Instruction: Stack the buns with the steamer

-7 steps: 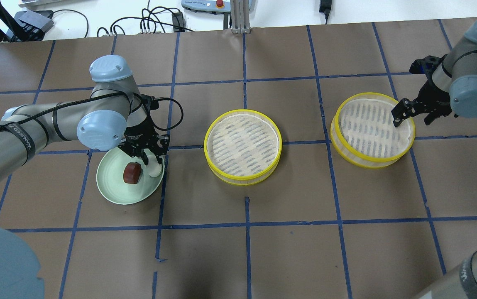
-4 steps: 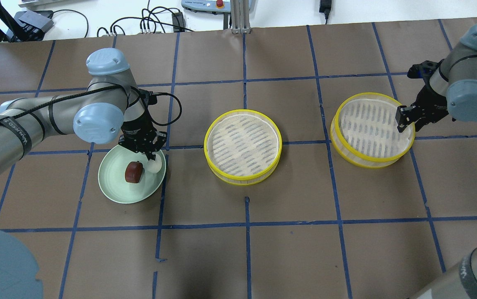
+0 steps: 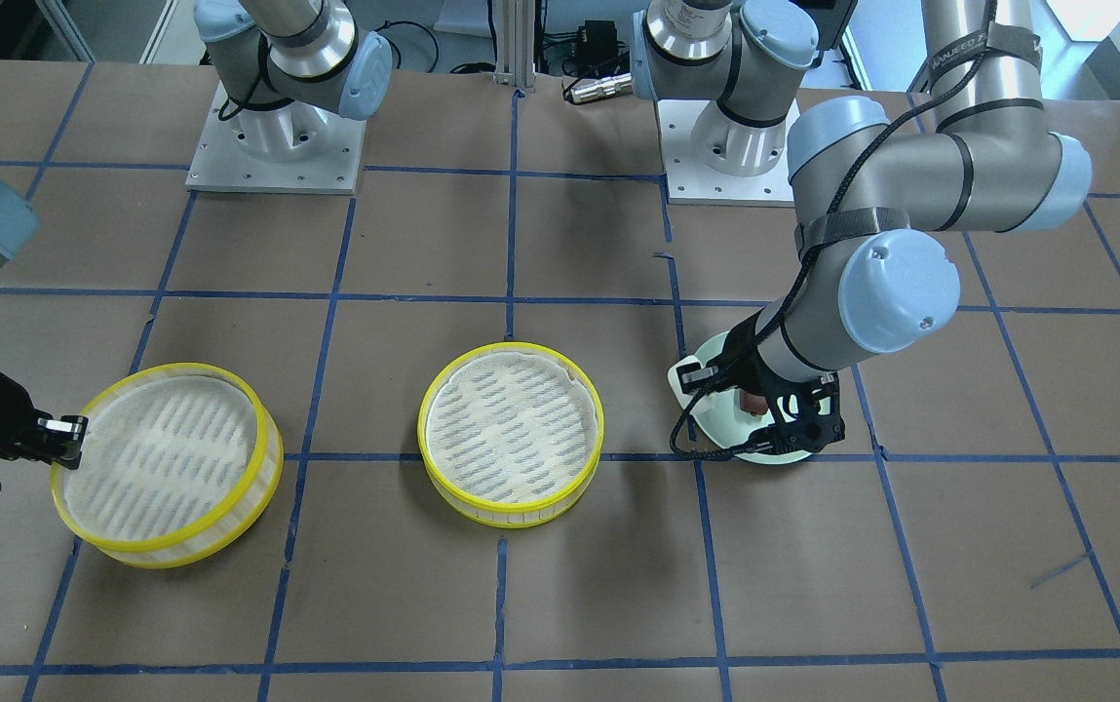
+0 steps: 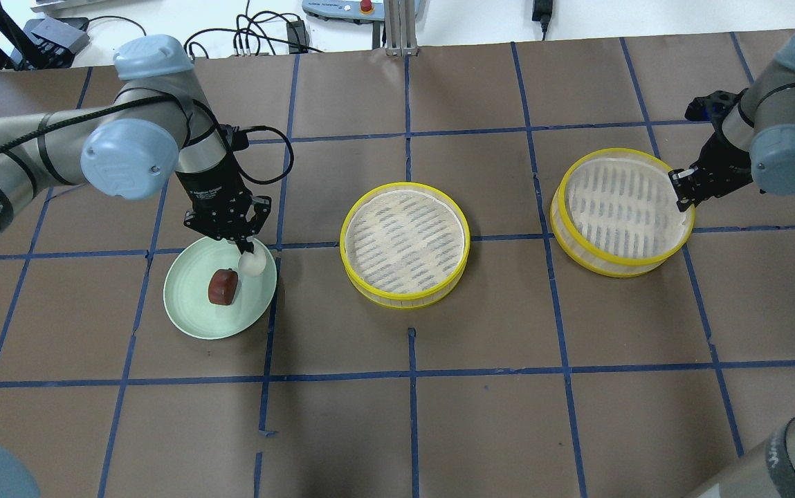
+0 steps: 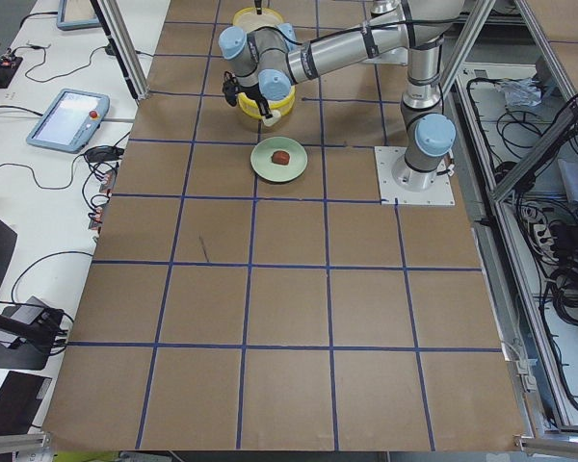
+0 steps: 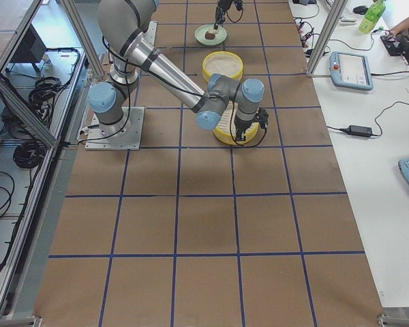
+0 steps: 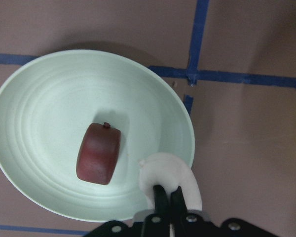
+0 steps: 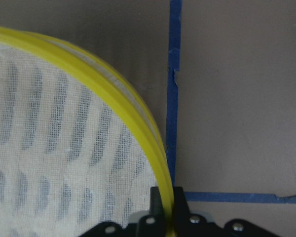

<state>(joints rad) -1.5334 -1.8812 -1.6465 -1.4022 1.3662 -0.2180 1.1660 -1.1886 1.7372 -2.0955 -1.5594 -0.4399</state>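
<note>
My left gripper [image 4: 245, 243] is shut on a white bun [image 4: 252, 263] and holds it just above the right edge of the pale green plate [image 4: 189, 324]. The wrist view shows the white bun [image 7: 170, 174] pinched between the fingers over the plate [image 7: 39, 113]. A red-brown bun [image 4: 223, 286] lies on the plate. A yellow-rimmed steamer [image 4: 405, 243] sits at the table's middle. A second steamer [image 4: 618, 214] sits to the right. My right gripper [image 4: 681, 190] is shut on its right rim [image 8: 123, 106].
Brown paper with a blue tape grid covers the table. Cables, a power brick and a teach pendant [image 4: 342, 7] lie on the white bench beyond the far edge. The arm bases [image 3: 277, 136] stand at the robot's side of the table.
My left gripper has risen and moved back with the white bun, off the plate's surface. My right gripper has closed on the right steamer's rim.
</note>
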